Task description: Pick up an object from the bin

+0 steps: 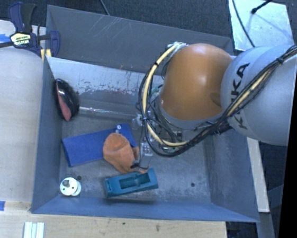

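You have the claw down low in the middle of the bin. It is right against the right-hand edge of an orange rounded lump and just above a teal block that lies tilted on the floor. The arm's orange cover and cable loops hang over it, so you cannot tell whether the claw is released or clenched, and you can see nothing gripped in it. The orange lump sits on the bin floor, overlapping the corner of a flat blue pad to its left. A dark glossy thing with a pink face lies in the far left corner and a small white round piece in the near left corner, both well apart from the claw. By my reading the descent is done. A grip on the lump, if that is your target, is unconfirmed, and the lift out of the bin is all left to do
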Robot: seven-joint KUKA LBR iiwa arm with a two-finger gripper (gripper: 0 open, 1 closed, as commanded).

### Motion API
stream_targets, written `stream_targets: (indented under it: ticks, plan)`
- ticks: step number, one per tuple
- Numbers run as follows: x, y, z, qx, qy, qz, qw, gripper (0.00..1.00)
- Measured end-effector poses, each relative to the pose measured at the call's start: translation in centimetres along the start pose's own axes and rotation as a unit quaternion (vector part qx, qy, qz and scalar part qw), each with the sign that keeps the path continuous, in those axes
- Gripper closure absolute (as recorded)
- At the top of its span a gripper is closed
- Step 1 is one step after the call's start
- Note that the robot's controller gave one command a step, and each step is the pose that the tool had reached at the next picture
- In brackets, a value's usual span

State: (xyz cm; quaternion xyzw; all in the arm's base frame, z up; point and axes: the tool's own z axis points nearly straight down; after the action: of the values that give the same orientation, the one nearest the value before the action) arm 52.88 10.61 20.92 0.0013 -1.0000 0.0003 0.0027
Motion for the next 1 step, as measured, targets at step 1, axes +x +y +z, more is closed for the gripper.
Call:
stream_targets:
  ticks: [1]
  plan:
    - [-0.14,-0.04,-0.48,-0.001,-0.0042,0.001,1.0000,0.00]
